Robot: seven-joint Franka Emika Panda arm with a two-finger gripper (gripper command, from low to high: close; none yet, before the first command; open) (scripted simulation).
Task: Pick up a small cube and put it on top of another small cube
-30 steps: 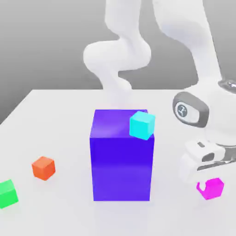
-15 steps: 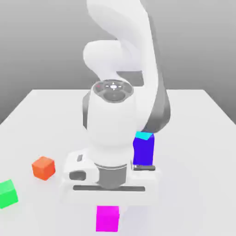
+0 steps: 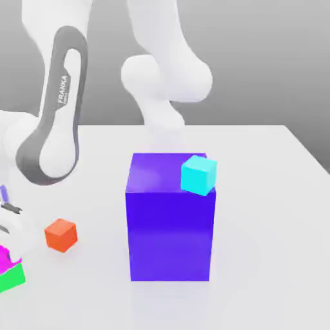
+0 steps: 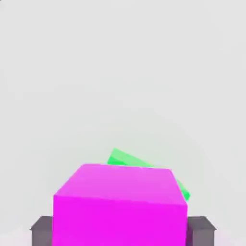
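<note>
My gripper [image 4: 120, 229] is shut on the small magenta cube [image 4: 120, 206], with a dark grey finger [image 4: 43, 230] on either side of it. In the exterior view the magenta cube [image 3: 4, 256] is at the far left edge, directly over the small green cube [image 3: 13, 278], which lies on the table. I cannot tell whether the two cubes touch. In the hand view the green cube [image 4: 126, 159] peeks out from behind the magenta one, turned at a slight angle to it.
An orange-red cube [image 3: 61, 234] lies just to the exterior view's right of the green one. A big blue-violet block [image 3: 171, 219] stands mid-table with a cyan cube [image 3: 198, 174] at its top right corner. The white arm [image 3: 55, 109] arches over the left side.
The arm has swung from the exterior view's right, across the front of the blue-violet block, to the far left. It carried the magenta cube to a spot over the green cube.
</note>
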